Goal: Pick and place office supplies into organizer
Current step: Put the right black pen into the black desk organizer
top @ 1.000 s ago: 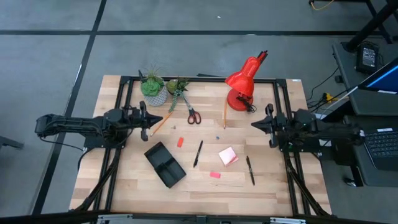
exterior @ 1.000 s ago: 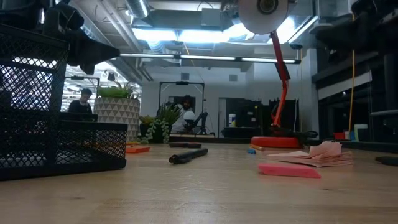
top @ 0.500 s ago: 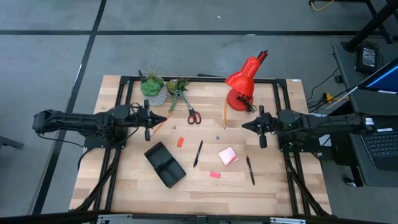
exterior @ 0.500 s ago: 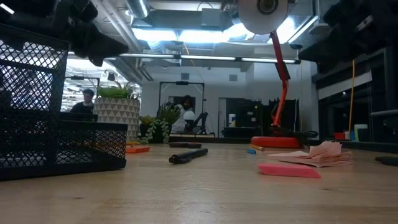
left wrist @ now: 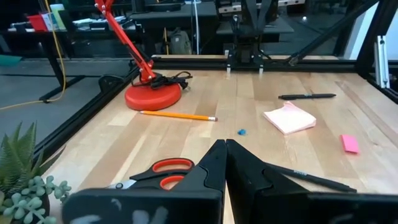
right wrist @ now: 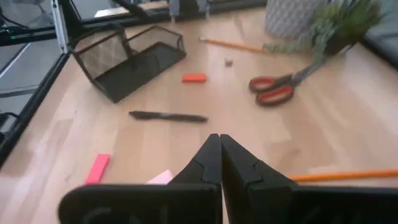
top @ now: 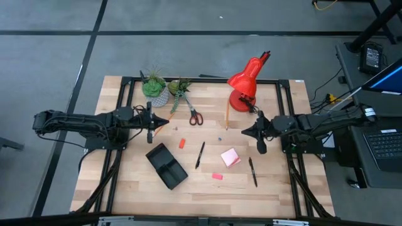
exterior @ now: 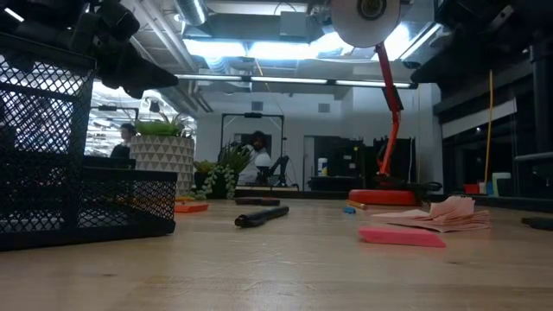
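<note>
The black mesh organizer (top: 166,166) lies on the near-left part of the table, also seen in the right wrist view (right wrist: 127,56). Loose on the wood are red-handled scissors (top: 194,116), two black pens (top: 200,154) (top: 252,171), two orange pencils (top: 227,115) (top: 161,126), a pink sticky pad (top: 230,157), a red eraser (top: 182,143) and a pink eraser (top: 217,176). My left gripper (top: 166,118) is shut and hangs above the left pencil, next to the scissors (left wrist: 165,182). My right gripper (top: 244,132) is shut and hangs above bare wood, beyond the sticky pad (right wrist: 163,177).
A red desk lamp (top: 244,85) stands at the far edge, right of centre. Two potted plants (top: 164,89) stand at the far left corner, close to my left gripper. A black frame rail (top: 281,107) borders the table. Bare wood (top: 207,194) lies along the near edge.
My right gripper has moved toward the table's left, from the right rail out over the wood, and slightly toward the near edge. My left gripper has moved a little toward the table's right, nearer the scissors. Both have stayed shut. No object has moved.
</note>
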`<control>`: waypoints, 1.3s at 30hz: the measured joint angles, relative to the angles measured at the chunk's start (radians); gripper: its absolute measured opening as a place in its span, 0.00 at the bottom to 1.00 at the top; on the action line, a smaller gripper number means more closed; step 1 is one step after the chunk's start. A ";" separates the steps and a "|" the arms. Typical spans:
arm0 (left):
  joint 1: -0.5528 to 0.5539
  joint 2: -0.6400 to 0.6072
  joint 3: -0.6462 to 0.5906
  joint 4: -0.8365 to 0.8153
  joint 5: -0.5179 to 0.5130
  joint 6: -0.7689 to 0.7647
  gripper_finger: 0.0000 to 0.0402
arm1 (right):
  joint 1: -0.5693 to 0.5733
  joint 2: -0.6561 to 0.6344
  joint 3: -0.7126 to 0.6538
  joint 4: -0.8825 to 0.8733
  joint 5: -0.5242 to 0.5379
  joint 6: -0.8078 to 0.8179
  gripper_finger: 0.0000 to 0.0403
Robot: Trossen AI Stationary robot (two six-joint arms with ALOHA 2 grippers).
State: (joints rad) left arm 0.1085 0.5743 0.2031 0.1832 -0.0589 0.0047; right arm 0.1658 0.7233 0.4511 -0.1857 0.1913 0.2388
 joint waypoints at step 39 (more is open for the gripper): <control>0.000 0.002 0.001 0.043 -0.055 0.065 0.01 | 0.521 0.518 0.535 -0.738 0.217 0.830 0.00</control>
State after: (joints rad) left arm 0.1086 0.5758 0.2039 0.2258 -0.1135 0.0695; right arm 0.6871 1.2414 0.9858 -0.9239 0.4085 1.0685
